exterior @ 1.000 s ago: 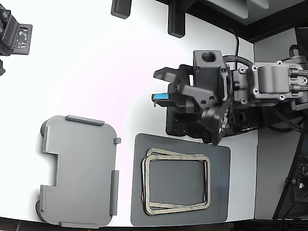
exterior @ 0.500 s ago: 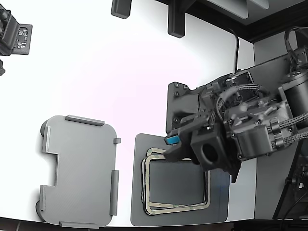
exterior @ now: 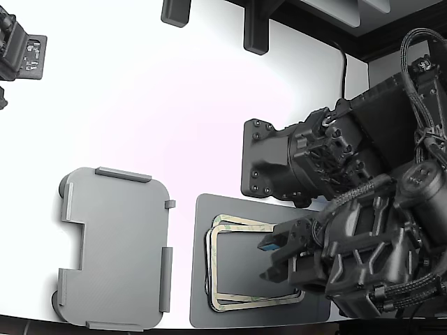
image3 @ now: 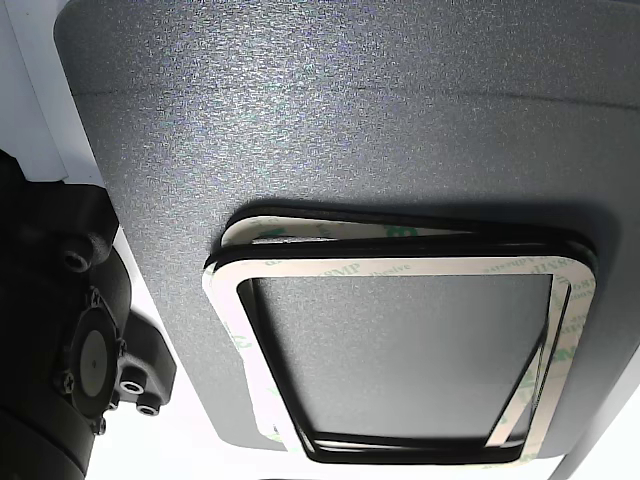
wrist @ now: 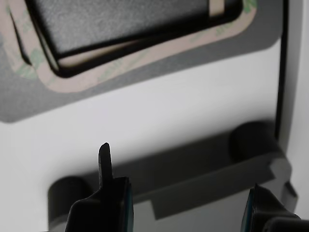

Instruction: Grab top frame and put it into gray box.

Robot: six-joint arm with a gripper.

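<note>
Item: thin flat beige-tan top frame point(exterior: 218, 234), rectangular, rounded corners, hollow middle, faint greenish patches on its face. Location: uppermost of a small skewed stack of like frames point(image3: 300, 228) resting on the dark gray flat mat point(exterior: 201, 307); the layers beneath peek out at the corners.

Item: black gripper with blue-tipped fingers point(exterior: 269, 259). Location: over the mat, above the stack's side nearest the arm. State: jaws spread apart, nothing between them; the wrist view shows both tips with clear air between.

Item: light gray shallow plastic tray, the gray box point(exterior: 115, 248), with raised edge tabs and a side notch. Location: just beside the mat, on the exterior view's left, on the white table point(exterior: 140, 105). Nothing lies in it.

Hazards, as judged: the frames are thin and offset, so a closing finger could catch two layers at once, or push the stack across the mat instead of lifting. A flat-lying strip gives little edge to pinch; slipping is likely.
</note>
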